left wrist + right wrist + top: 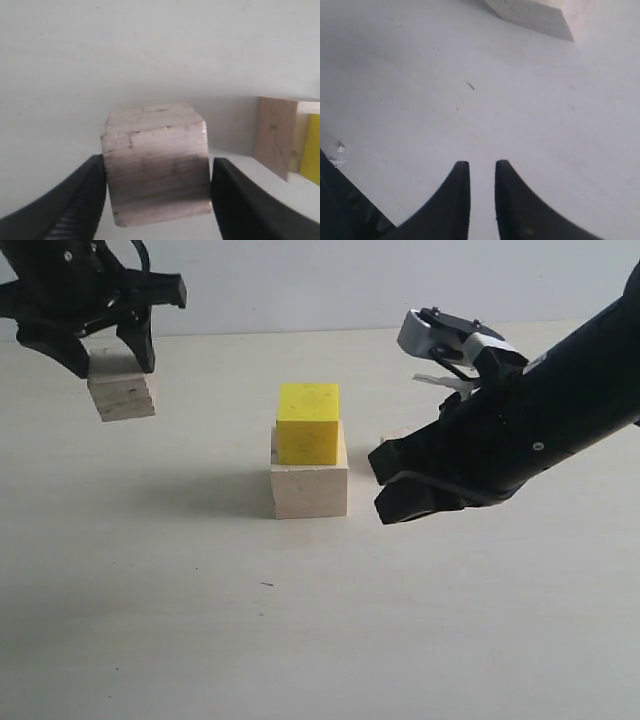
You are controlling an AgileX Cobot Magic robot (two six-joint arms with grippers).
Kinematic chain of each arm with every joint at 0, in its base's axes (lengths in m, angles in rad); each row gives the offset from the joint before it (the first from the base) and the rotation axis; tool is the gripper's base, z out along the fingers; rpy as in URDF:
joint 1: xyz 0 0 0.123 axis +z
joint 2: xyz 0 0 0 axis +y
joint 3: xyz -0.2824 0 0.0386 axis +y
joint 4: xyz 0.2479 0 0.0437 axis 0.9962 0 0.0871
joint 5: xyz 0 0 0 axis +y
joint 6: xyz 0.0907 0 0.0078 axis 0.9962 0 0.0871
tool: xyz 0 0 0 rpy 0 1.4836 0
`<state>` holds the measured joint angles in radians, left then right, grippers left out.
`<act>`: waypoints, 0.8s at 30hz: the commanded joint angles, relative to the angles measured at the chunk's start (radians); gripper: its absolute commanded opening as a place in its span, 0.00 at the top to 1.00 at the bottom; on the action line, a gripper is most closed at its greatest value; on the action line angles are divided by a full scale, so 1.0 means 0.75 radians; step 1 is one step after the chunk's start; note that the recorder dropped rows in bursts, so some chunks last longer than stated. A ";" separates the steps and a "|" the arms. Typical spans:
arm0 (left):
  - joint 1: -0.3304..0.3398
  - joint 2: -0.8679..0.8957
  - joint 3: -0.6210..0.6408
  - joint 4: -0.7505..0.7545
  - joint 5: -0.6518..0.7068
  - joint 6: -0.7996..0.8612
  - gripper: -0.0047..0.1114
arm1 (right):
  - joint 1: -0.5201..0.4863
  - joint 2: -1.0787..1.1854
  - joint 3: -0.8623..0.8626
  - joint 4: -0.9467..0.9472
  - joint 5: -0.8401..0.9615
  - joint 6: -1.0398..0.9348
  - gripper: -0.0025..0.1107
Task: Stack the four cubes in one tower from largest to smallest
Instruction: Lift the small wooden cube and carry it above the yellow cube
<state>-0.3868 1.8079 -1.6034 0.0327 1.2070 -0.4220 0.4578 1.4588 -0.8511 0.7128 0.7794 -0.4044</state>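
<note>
- The tower (309, 455) stands two cubes high at the centre of the exterior frame: the bright yellow cube (308, 423) rests on the larger pale wood cube (311, 492), with a narrow rim of the pale top showing on either side.
- Both sit on a pale counter (150, 620) in front of a plain light wall.
- The left gripper (110, 365), in the upper left of the exterior frame, has its jaws clamped on the layered plywood cube (121, 395). The cube hangs slightly tilted and well apart from the stack.
- The left wrist view shows black fingers (75, 205) pressed against two opposite sides of the plywood cube, its stacked grain lines plain to see. The pale and yellow cubes lie beyond it.
- The right gripper (392, 485) sits low at centre right of the exterior frame, near the pale wood cube but not touching it.
- Its jaws stand only a slim gap apart with nothing between them; the right wrist view shows bare counter under the tips.
</note>
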 commanded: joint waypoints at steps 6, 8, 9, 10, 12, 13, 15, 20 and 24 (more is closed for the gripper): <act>-0.175 -0.139 -0.007 -0.069 0.019 -0.011 0.96 | -0.005 -0.159 -0.005 -0.550 0.125 0.497 0.87; -0.225 -0.139 -0.019 -0.069 0.019 -0.031 0.96 | -0.005 -0.178 -0.005 -0.602 0.174 0.539 0.87; -0.247 -0.137 -0.026 -0.073 0.019 -0.046 0.96 | -0.005 -0.189 -0.005 -0.601 0.192 0.539 0.87; -0.261 -0.134 -0.038 -0.077 0.019 -0.051 0.96 | -0.005 -0.196 -0.005 -0.601 0.201 0.539 0.87; -0.284 -0.120 -0.072 -0.086 0.019 -0.057 0.96 | -0.005 -0.211 -0.005 -0.601 0.210 0.539 0.87; -0.287 -0.112 -0.090 -0.095 0.019 -0.057 0.96 | -0.005 -0.222 -0.005 -0.601 0.213 0.539 0.87; -0.287 -0.087 -0.140 -0.129 0.019 -0.057 0.96 | -0.005 -0.233 -0.005 -0.601 0.213 0.539 0.87; -0.287 0.016 -0.288 -0.163 0.019 -0.033 0.96 | -0.005 -0.250 -0.005 -0.601 0.213 0.539 0.87; -0.290 0.104 -0.385 -0.227 0.019 -0.025 0.96 | -0.005 -0.250 -0.005 -0.601 0.213 0.529 0.87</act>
<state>-0.5992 1.8512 -1.8481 -0.1023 1.2256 -0.4502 0.4578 1.2778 -0.8511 0.2697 0.9386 0.0000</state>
